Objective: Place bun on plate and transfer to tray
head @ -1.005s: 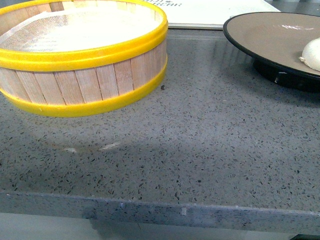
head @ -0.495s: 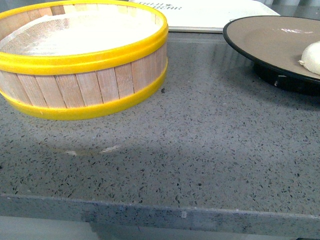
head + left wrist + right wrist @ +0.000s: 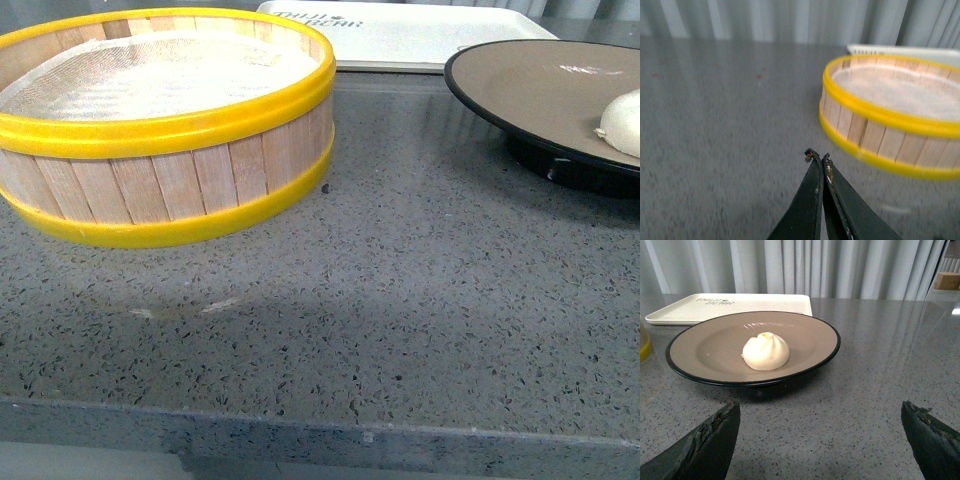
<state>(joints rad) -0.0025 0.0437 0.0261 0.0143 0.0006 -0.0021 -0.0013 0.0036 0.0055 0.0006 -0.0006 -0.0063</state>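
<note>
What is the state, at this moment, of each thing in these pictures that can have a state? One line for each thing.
bun: rests on the plate, pleats up, not gripped.
plate: stands on the countertop, not on the tray.
tray: lies flat, nothing on its visible part.
steamer basket: uncovered, no bun inside, only a liner.
left gripper: shut, holding nothing.
right gripper: wide open, holding nothing.
</note>
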